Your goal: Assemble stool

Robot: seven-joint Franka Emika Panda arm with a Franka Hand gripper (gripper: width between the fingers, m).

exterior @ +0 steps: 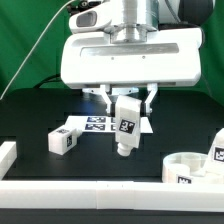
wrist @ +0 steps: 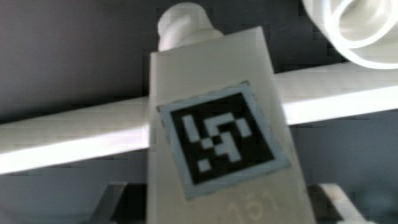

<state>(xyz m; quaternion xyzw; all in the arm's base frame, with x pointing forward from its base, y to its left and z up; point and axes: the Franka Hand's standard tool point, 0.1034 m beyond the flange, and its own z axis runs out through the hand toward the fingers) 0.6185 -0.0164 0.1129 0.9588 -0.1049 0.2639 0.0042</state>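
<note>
At the exterior view's lower right sits the round seat (exterior: 183, 161). A loose leg (exterior: 62, 141) lies middle left. In the centre the claw (exterior: 129, 102), half closed, pinches a second leg (exterior: 126, 130), tilted in the air. I think it needs carrying to the seat and lining up.

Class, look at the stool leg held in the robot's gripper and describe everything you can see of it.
The stool leg is a short, chunky, flat-sided piece that looks like white plastic, ending in a rounded peg at its lower end. One face carries a black-and-white square tag. It hangs slightly tilted over the black table, clamped at its upper end in the gripper. Nothing else seems to touch it.
</note>
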